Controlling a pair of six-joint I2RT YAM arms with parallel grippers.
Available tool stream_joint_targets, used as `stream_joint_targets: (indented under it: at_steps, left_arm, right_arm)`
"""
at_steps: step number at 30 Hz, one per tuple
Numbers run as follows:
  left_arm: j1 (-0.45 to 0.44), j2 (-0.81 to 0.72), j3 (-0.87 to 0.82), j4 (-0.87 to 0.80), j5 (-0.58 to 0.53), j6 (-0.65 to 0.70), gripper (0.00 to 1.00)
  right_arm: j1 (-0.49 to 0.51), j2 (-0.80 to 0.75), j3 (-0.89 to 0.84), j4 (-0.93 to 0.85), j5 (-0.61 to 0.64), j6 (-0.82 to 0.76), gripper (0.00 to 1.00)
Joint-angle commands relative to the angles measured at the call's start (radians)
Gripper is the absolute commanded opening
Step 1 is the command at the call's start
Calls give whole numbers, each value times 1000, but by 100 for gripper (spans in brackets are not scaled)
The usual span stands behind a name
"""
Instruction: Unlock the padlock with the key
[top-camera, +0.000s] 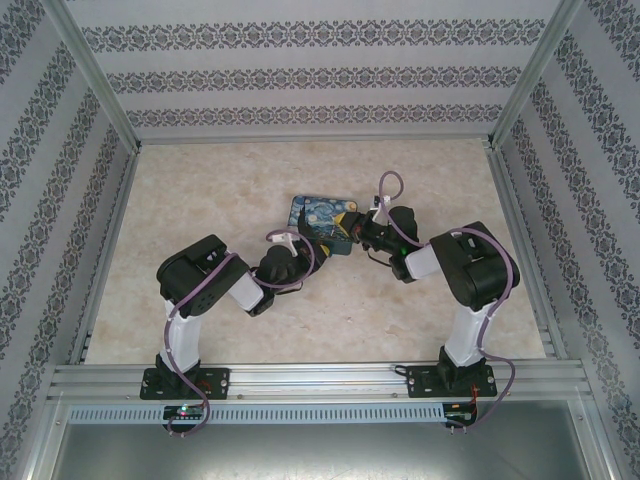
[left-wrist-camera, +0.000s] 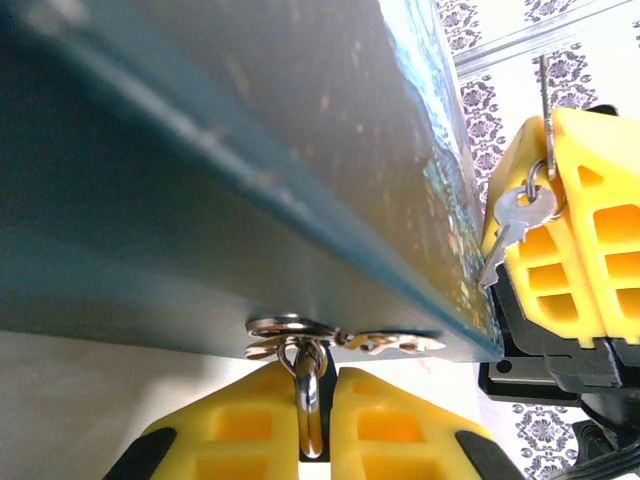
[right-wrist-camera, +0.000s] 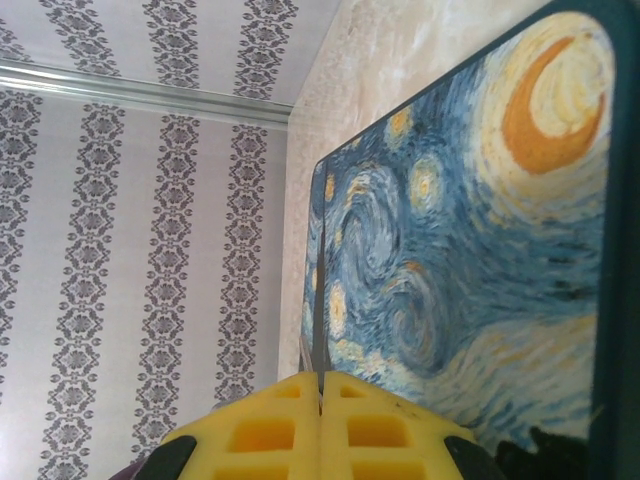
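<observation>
Left gripper (left-wrist-camera: 320, 380), lower centre, clenched on padlock (left-wrist-camera: 306, 415) to steady it at tin (right-wrist-camera: 470, 250); right gripper (right-wrist-camera: 320, 385) pinches key (left-wrist-camera: 545, 105), likely poised for insertion.

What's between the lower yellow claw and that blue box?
In the left wrist view, the silvery padlock shackle, pinched in the left claw, hooks through the latch loops on the tin.

1. tin (top-camera: 318, 218) mid-table (top-camera: 200, 200), between both grippers;
2. left gripper (top-camera: 300, 250) at the tin's near-left side; padlock (left-wrist-camera: 308, 400) between its fingers, hanging from the hasp (left-wrist-camera: 290, 328);
3. right gripper (top-camera: 353, 230) at the tin's right side; key (left-wrist-camera: 544, 105) between its fingers, spare key (left-wrist-camera: 520, 213) dangling beside.
</observation>
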Motion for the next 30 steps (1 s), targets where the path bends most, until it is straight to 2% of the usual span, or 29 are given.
stream_joint_targets:
  at_steps: [1,8,14,22,30]
  left_arm:
    - [-8,-31,20,-146,51,-39,0]
    - [17,-97,58,-288,127,-14,0]
    - [59,-150,69,-359,195,10,0]
    - [93,-181,106,-404,300,26,0]
    - [94,-173,102,-347,349,-18,0]
  right_arm:
    - [-5,-103,-23,-31,-37,-11,0]
    - [-6,-273,-186,-75,-98,-58,0]
    - [1,-341,-356,-82,-114,-89,0]
    - [65,-270,-405,-36,-72,-82,0]
    - [108,-136,-374,75,-13,-13,0]
